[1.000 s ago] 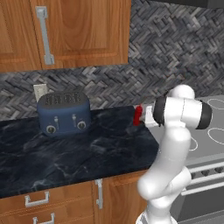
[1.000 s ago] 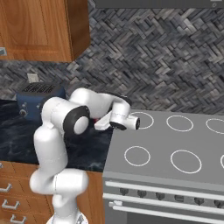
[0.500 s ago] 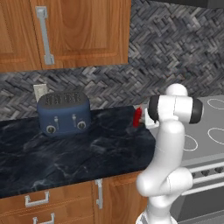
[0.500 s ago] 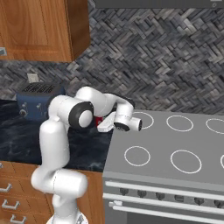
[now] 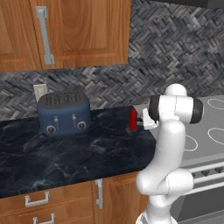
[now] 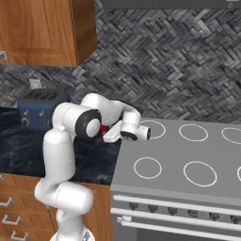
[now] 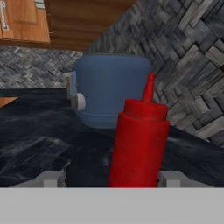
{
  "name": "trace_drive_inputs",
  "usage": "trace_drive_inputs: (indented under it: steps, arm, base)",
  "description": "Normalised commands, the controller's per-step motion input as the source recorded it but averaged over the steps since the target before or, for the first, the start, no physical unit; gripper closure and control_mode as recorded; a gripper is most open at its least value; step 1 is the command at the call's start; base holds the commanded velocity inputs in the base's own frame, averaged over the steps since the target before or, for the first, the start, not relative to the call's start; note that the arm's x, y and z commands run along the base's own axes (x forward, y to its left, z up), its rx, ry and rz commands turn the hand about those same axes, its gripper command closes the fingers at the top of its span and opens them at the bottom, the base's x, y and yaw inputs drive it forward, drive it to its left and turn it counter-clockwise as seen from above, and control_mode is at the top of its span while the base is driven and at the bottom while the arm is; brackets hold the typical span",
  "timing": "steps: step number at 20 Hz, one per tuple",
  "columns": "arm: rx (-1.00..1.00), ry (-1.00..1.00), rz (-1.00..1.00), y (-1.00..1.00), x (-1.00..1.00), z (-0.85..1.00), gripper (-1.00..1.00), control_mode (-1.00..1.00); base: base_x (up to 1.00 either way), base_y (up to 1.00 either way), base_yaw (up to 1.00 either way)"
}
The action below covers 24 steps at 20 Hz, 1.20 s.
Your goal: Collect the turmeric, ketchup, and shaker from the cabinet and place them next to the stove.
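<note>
The ketchup (image 7: 140, 144), a slim red bottle with a pointed nozzle, stands upright on the dark marble counter (image 5: 65, 153) beside the stove's (image 5: 205, 131) left edge. My gripper (image 7: 111, 178) is open around it at its middle. The left fingertip (image 7: 54, 178) is clear of the bottle and the right one (image 7: 170, 178) is close beside it. From the base, the ketchup (image 5: 133, 119) shows just left of the gripper (image 5: 139, 120). On the other side, the ketchup (image 6: 104, 131) peeks out behind the gripper (image 6: 107, 135). The turmeric and the shaker are out of view. The cabinet (image 5: 83, 30) hangs above.
A blue toaster (image 5: 63, 113) sits at the back of the counter, left of the bottle, and fills the background behind it as the toaster (image 7: 109, 87). The grey cooktop (image 6: 188, 155) with white burner rings lies to the right. Herringbone tile backs the wall.
The gripper has opened and let go of the ketchup, which now stands on the counter. The arm has shifted slightly.
</note>
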Motion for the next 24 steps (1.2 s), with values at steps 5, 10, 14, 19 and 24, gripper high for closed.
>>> trace_drive_inputs:
  steps: [5, 10, 14, 19, 24]
  arm:
    - [0.00, 0.00, 0.00, -0.15, -0.01, 0.13, -1.00, -1.00]
    - [0.00, -0.01, 0.00, -0.01, -0.22, 0.53, -1.00, -1.00]
    - [0.00, 0.00, 0.00, 0.00, -0.51, 0.55, -1.00, -1.00]
    - [0.00, 0.00, 0.00, 0.00, -0.88, 0.55, -1.00, -1.00]
    - [0.00, 0.02, -0.02, 0.14, -0.82, 0.52, -1.00, -1.00]
  base:
    - [0.00, 0.00, 0.00]
    - [0.00, 0.00, 0.00]
    - [0.00, 0.00, 0.00]
    - [0.00, 0.00, 0.00]
    - [0.00, 0.00, 0.00]
